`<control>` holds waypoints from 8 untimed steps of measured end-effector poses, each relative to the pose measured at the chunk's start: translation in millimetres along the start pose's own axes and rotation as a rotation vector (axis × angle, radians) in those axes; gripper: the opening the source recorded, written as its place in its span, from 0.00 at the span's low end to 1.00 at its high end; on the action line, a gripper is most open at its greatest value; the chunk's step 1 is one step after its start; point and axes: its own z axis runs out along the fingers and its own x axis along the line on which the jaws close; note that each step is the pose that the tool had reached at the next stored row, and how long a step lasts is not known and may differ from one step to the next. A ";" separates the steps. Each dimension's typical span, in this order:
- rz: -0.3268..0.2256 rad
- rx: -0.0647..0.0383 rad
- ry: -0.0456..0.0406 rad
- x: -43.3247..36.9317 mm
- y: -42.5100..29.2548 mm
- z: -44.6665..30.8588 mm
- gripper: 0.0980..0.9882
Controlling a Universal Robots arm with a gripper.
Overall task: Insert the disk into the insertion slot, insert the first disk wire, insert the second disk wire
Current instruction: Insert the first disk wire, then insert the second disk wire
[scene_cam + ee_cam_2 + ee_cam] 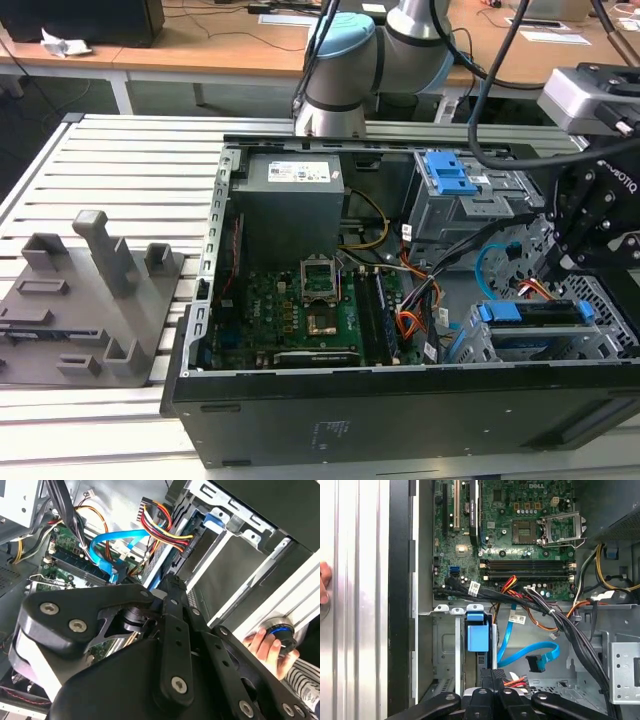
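Disk (479, 632) seated in slot (445, 650); gripper (493, 672), fingers (487, 677) closed, at disk's end; blue wire (520, 652) unplugged beside disk; orange wire (533, 289) end hidden.

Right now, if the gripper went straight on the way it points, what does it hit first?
Probably the disk in its blue frame, sitting directly below the gripper in the exterior view. The first disk wire runs close by and might catch first; depth is unclear.
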 end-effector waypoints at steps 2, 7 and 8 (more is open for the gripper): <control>0.000 0.000 0.0002 0.0 0.0 0.3 0.01; 0.000 0.000 0.0000 0.0 0.1 0.6 0.01; 0.000 0.000 0.0000 0.0 0.1 0.6 0.01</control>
